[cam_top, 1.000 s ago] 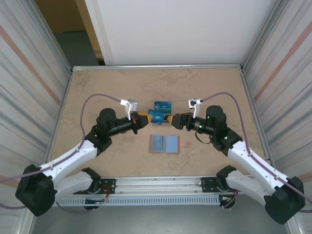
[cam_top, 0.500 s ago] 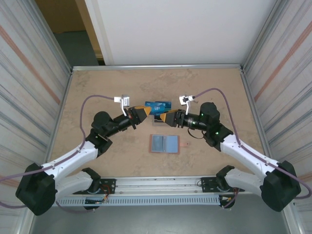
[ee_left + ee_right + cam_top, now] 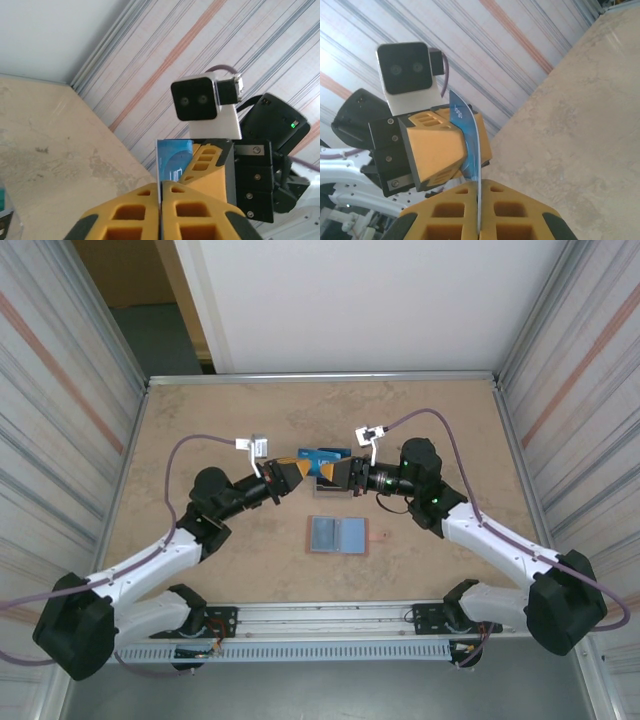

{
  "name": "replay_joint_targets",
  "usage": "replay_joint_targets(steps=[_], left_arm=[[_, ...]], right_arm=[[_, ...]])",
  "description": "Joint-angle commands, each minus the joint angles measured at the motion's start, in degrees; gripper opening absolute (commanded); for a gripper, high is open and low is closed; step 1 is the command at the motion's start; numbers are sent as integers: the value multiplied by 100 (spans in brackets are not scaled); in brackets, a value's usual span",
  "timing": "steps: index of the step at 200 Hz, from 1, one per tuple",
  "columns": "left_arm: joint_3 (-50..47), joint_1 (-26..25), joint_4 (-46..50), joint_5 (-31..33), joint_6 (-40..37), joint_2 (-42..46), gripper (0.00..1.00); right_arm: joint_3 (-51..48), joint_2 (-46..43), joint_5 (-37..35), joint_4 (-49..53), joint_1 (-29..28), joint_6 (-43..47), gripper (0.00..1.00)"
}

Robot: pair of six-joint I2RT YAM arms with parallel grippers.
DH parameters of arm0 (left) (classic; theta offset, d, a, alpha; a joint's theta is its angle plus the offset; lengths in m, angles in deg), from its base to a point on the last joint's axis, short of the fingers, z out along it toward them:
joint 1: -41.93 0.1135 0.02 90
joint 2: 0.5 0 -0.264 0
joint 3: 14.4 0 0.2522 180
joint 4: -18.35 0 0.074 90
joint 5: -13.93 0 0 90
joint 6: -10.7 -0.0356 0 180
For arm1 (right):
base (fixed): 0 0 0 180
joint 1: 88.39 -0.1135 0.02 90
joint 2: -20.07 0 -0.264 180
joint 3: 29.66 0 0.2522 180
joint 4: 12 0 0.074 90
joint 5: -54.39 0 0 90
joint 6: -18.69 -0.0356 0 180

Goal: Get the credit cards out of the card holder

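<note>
Now, right gripper (image 3: 480, 187): shut tight on card (image 3: 470, 145) edge
left gripper (image 3: 160, 189): pinching the same card, tips meeting right's
card: blue, between the two grippers, mid-table
second card (image 3: 322, 453): flat on table (image 3: 200, 430), just far of grippers
holder (image 3: 337, 535): open, flat, near of grippers, apart

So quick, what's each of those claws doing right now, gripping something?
Left gripper: closed, pinching a blue credit card.
Right gripper: closed, pinching the same card from the opposite side.

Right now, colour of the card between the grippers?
Card: blue, pale markings; best in left wrist view.
</note>
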Motion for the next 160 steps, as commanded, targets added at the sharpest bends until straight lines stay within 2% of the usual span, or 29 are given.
replay_joint_targets(steps=[1, 23, 41, 65, 78, 94, 111, 127, 160], left_arm=[[558, -31, 1575, -174, -972, 361, 36], [1161, -35, 3024, -203, -1946, 569, 63], [1552, -31, 3794, -219, -2550, 665, 83], [2010, -40, 4502, -408, -3336, 629, 91], [2218, -48, 4788, -691, -3765, 552, 91], [2555, -95, 5263, -1118, -4365, 347, 83], [2945, -192, 5886, -1195, -4923, 57, 74], [3234, -242, 6326, -1160, -5308, -230, 71], [3665, -251, 6873, -1483, -5777, -796, 65]], right_arm=[[405, -223, 146, 842, -61, 727, 0], [566, -392, 171, 1720, -60, 1328, 0], [684, -502, 213, 2373, -65, 1759, 0], [825, -573, 345, 3006, -75, 2222, 0], [894, -600, 406, 3238, -75, 2399, 0], [953, -643, 491, 3442, -74, 2560, 0], [998, -694, 601, 3585, -71, 2700, 0], [1036, -739, 678, 3699, -71, 2811, 0], [1072, -804, 716, 3834, -75, 2905, 0]])
